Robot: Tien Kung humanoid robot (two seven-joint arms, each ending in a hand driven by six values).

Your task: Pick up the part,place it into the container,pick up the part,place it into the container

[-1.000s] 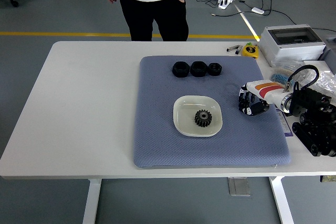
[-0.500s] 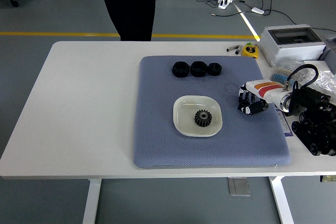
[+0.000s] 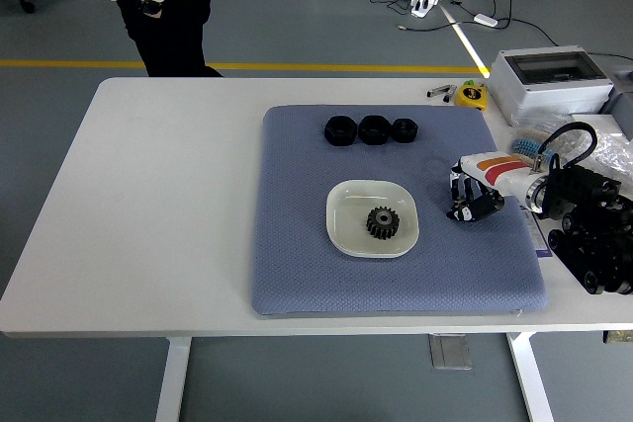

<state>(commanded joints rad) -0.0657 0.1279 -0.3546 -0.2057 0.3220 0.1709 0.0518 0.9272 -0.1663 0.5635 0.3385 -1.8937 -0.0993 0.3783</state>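
Right of the dish holding a gear, the hand hangs curled, empty.

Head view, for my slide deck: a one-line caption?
Right hand hovers over the mat beside the dish holding a gear; three black parts wait behind.

A blue-grey textured fabric mat lies on the right half of the white rectangular table. Near the mat's middle sits a white rounded-square dish with a black toothed metal gear in it, and three black ring-shaped parts stand in a row behind it, near the mat's far edge. The right hand is over the mat just right of the dish, and a grey lidded plastic box sits at the table's far right corner.
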